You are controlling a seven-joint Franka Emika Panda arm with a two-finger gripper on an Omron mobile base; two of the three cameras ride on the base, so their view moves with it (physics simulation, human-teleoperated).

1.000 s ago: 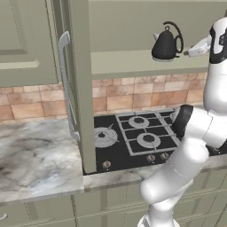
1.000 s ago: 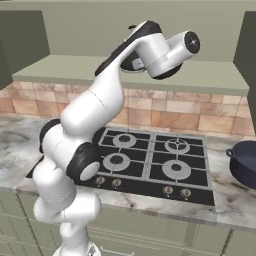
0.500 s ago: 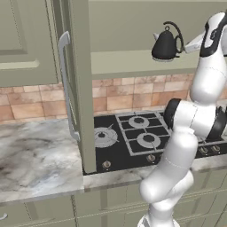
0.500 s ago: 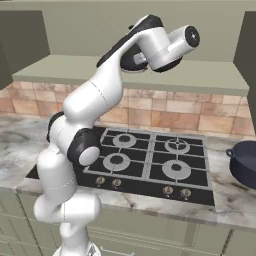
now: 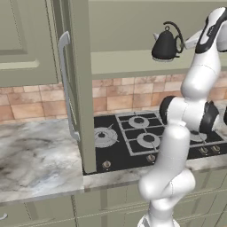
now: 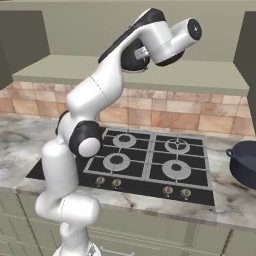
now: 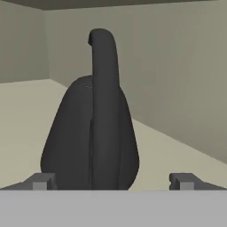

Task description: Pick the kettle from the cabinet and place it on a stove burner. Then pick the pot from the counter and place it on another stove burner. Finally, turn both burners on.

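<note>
While the kettle (image 5: 166, 44) sits on the shelf inside the cabinet (image 5: 80, 84), whose door stands swung open, the task looks barely begun: nothing has been lifted yet. In the hand view the gripper (image 7: 113, 181) has its jaws spread wide, one fingertip on each side of the kettle's base, with the arched handle rising edge-on straight ahead between them. The fingers do not appear to touch the kettle, so I judge this to be the approach just ahead of the first grasp.

Below the cabinet, every burner on the stove is bare, including the large silvery stove burner (image 5: 105, 136) nearest the open door. The pot (image 6: 244, 163) rests on the counter (image 6: 232, 205) beside the stove, at the side away from the cabinet door; part of its inside can be seen from here. The cabinet shelf holds the kettle.

Left to do: grasp and carry the kettle down to a burner, move the pot to another burner, and turn on both knobs.
</note>
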